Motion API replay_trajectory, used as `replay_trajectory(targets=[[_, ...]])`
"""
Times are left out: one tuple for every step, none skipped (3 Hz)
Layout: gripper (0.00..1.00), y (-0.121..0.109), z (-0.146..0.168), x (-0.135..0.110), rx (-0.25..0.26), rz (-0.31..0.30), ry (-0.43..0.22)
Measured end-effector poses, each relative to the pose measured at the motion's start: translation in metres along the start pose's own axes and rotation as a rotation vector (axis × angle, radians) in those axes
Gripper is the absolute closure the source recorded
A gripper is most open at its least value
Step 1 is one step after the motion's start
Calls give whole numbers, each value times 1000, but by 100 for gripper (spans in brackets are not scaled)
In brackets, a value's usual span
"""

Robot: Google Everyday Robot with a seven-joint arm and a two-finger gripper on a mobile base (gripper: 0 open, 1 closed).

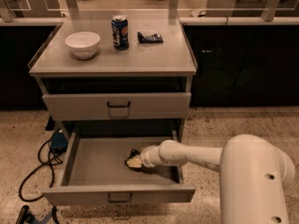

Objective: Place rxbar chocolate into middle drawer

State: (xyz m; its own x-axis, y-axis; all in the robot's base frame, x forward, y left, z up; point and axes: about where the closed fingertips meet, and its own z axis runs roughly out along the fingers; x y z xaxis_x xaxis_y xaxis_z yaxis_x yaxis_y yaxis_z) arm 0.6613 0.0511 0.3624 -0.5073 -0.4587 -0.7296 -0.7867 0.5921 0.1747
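The middle drawer (96,167) is pulled open; it is a wide shallow grey drawer with a dark handle on its front, the lowest of the cabinet. My gripper (134,161) is down inside it, right of the middle, close to the drawer floor. A small dark glossy shape (134,153) shows right at the gripper's tip; it looks like the rxbar chocolate, mostly hidden by the gripper. My white arm (196,155) reaches in over the drawer's right side.
The drawer above (117,106) is closed. On the cabinet top stand a white bowl (82,44), a soda can (120,32) and a blue-black wrapper (150,37). A black cable and a blue box (58,141) lie on the floor to the left.
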Motion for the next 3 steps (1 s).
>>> replay_trajectory(targets=[[18,0,0,0,0,0,0],[0,0,0,0,0,0,0],[0,0,0,0,0,0,0]])
